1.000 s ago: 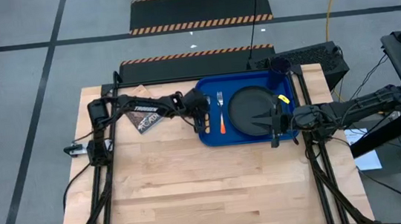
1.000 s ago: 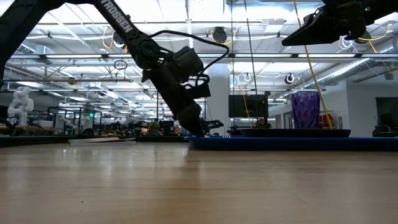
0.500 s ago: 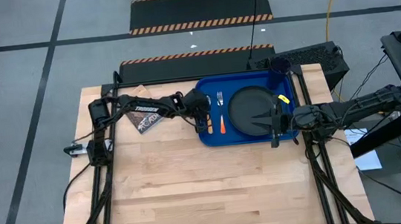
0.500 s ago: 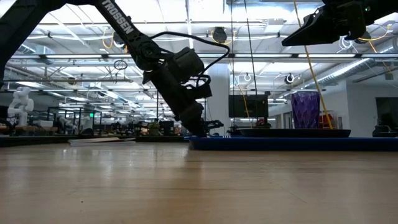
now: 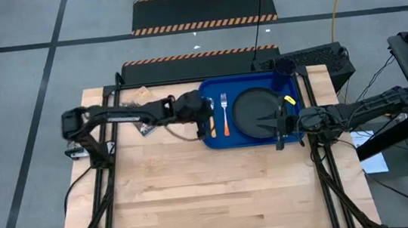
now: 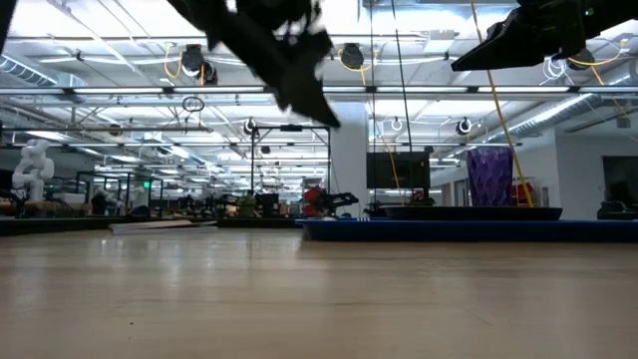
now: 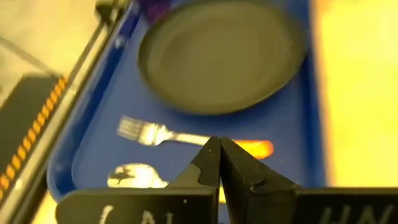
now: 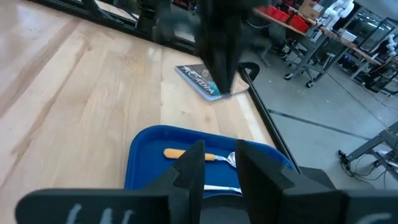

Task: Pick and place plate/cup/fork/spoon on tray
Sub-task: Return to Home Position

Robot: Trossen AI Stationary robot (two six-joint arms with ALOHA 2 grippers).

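Left gripper (image 7: 219,163), fingers pressed together and empty, is hanging over the tray (image 7: 292,134), with the spoon (image 7: 134,177) lying just beneath beside the fork (image 7: 180,135).

The high camera is looking straight down on the whole worktop (image 5: 198,198). The low one is facing level across it. The left wrist camera is looking closely at the tray (image 7: 292,134), the right one out across the worktop.
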